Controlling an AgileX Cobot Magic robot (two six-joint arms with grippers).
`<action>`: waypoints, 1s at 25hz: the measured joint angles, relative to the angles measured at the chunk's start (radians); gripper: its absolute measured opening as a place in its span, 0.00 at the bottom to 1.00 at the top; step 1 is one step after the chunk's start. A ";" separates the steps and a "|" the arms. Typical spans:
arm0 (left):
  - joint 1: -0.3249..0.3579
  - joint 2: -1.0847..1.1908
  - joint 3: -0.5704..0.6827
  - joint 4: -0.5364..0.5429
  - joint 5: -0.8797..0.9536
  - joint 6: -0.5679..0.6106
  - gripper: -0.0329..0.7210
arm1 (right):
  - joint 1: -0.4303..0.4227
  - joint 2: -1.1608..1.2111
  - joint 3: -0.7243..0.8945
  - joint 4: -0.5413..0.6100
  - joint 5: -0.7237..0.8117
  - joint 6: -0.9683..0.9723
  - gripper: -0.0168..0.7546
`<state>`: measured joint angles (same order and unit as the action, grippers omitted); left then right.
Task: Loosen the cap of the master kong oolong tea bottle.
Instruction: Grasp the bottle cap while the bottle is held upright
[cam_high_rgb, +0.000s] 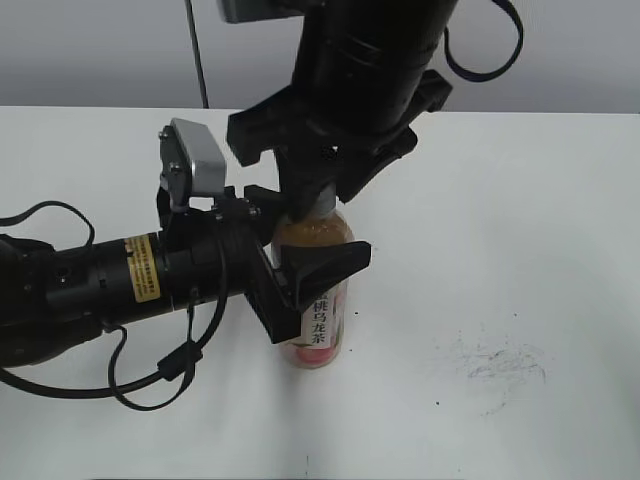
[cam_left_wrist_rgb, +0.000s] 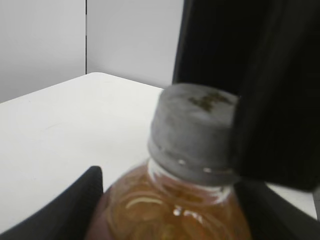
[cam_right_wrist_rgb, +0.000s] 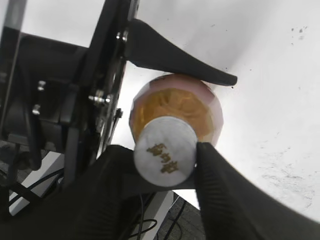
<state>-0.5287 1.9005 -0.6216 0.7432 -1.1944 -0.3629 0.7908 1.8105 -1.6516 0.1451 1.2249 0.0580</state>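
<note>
- Upright on the smooth white table (cam_high_rgb: 520, 230) stands the master kong oolong tea bottle (cam_high_rgb: 318, 330), a clear plastic cylinder of amber tea with a rounded shoulder and a pink-and-white label printed in black characters.
- Its cap (cam_right_wrist_rgb: 165, 151) is a small round grey-white plastic disc with a dark mark stamped on its flat top; in the left wrist view the side wall looks matte, with a faint band at the lower edge.
- Coming in from the left, the left gripper (cam_high_rgb: 300, 262) has its black, wedge-shaped fingers set on either side of the bottle's body just below the shoulder, clamped on it.
- From above, the right gripper (cam_right_wrist_rgb: 161, 165) reaches down over the neck; its dark, finely ribbed fingers (cam_right_wrist_rgb: 225, 195) sit on both sides of the cap, one near its right edge, the other under its left edge, closing but not yet gripping it.
- Faint grey scuff marks (cam_high_rgb: 500, 362) roughen the tabletop to the right of the bottle, well apart from it.
</note>
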 joint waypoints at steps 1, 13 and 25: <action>0.000 0.000 0.000 0.001 0.000 0.000 0.64 | 0.000 0.000 0.000 -0.006 0.001 -0.001 0.48; 0.000 0.000 0.000 0.001 -0.001 0.001 0.64 | -0.001 0.000 0.000 -0.018 0.003 -0.090 0.38; 0.000 0.000 0.000 0.004 0.004 0.001 0.64 | -0.001 0.001 0.000 -0.036 0.001 -0.385 0.38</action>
<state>-0.5287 1.9005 -0.6216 0.7476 -1.1905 -0.3618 0.7899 1.8112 -1.6516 0.1088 1.2262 -0.3269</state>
